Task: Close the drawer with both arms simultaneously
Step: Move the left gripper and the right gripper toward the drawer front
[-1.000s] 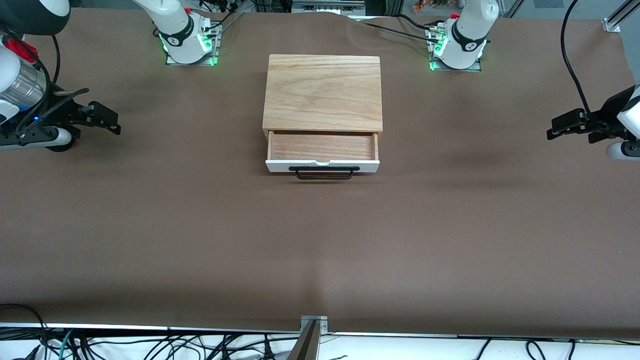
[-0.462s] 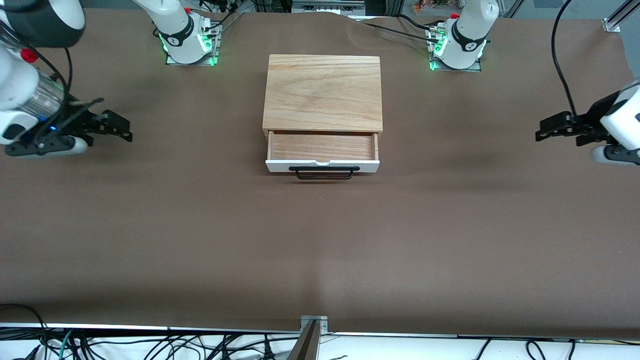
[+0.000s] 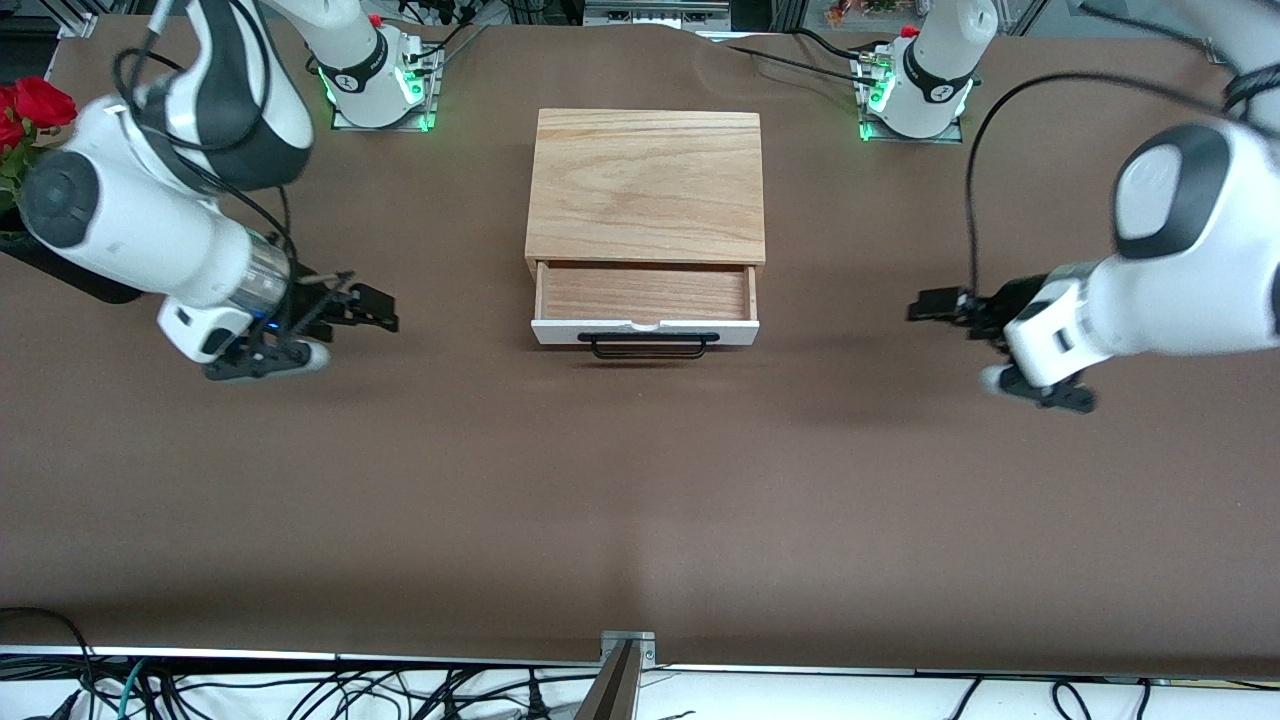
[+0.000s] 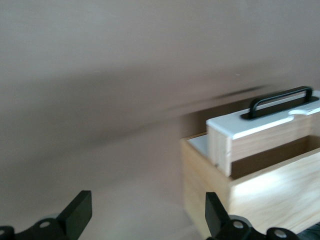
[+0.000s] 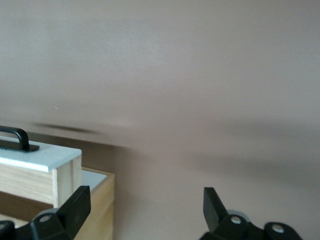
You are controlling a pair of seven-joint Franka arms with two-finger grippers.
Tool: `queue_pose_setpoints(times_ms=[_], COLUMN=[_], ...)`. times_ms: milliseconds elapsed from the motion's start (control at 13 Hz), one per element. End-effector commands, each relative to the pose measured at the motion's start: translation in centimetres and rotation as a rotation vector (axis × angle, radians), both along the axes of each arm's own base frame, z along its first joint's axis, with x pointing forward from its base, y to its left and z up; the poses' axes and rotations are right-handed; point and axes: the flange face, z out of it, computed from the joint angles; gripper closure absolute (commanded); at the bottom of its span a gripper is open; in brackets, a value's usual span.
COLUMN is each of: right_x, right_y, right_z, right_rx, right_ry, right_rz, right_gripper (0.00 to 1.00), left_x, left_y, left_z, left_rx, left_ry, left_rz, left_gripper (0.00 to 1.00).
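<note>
The drawer (image 3: 645,294) stands pulled out of the light wood box (image 3: 646,185) toward the front camera, showing its reddish-brown inside, white front panel (image 3: 740,333) and black bar handle (image 3: 648,346). My right gripper (image 3: 383,318) is open and empty, high over the table beside the drawer toward the right arm's end. My left gripper (image 3: 920,307) is open and empty, beside the drawer toward the left arm's end. Both point mostly down at the table with a gap between. The left wrist view shows the open gripper (image 4: 146,217), panel (image 4: 255,125) and handle (image 4: 280,100). The right wrist view shows the open gripper (image 5: 145,207) and panel (image 5: 40,155).
Red flowers (image 3: 30,105) stand at the table edge at the right arm's end. The two green-lit bases (image 3: 375,90) (image 3: 915,95) flank the box. Black cables (image 3: 300,695) and a metal bracket (image 3: 628,650) lie along the edge nearest the front camera. The table is brown cloth.
Both arms have swung in from the table's ends toward the drawer and lower in the front view. Both grippers stay open and empty. The drawer has not moved.
</note>
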Motion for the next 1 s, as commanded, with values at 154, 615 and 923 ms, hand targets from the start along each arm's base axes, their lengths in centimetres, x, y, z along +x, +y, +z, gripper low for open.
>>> queue_pose_setpoints(times_ms=[154,615,923], right_x=[3.4,1.7,0.3], right_y=[5.4,14.2,17.5], right_z=[-3.4,-9.2,-11.4], right_rx=[0.178,0.182,0.167], right_ry=[0.042,0.066,0.088], right_rz=[-0.136,-0.192,-0.224], right_gripper=[0.00,0.00,0.00], left_x=[2.9,2.9,2.6], left_y=[-7.4,-12.9,-15.9], left_z=[-4.9,-9.2,-11.4], left_rx=[-0.039,-0.099,-0.096], left_ry=[-0.058,-0.069,-0.097], left_rz=[-0.018,-0.005,-0.011], left_gripper=[0.00,0.00,0.00])
